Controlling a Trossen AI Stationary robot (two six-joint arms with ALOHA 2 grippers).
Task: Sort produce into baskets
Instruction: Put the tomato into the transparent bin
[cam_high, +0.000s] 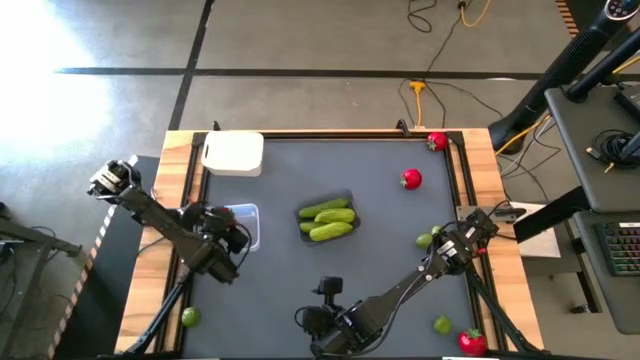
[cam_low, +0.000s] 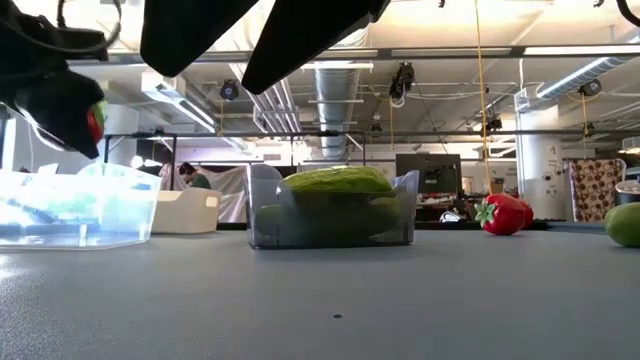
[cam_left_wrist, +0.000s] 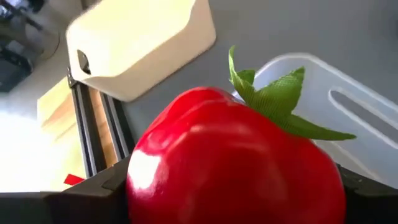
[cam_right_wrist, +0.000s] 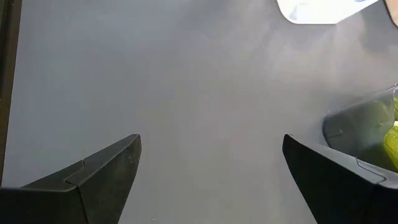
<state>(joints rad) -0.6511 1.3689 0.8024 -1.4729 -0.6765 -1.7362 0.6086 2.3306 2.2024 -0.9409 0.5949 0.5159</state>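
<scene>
At the near edge of the dark table, the right gripper is seen hanging low over bare mat, its two fingers spread wide apart with nothing between them. Near that same edge a red fruit and a lime-like ball are found at the right side, while another green ball lies on the mat at the left. A little farther in, a further green ball is partly hidden by the right arm, which crosses the table's right half. At the left side the left gripper is held above the clear basket, clamped on a red fruit with a green top; in the left wrist view that fruit fills most of the frame and blocks much of the clear tub behind it. At the middle of the table the dark smoky-grey basket is seen holding green cucumbers, which rise above its rim in the low view. Beyond it, a red fruit lies on the mat to the right, and another rests at the far right corner against the frame. The white basket stands at the far left corner. Cables are seen on the floor beyond the table.
</scene>
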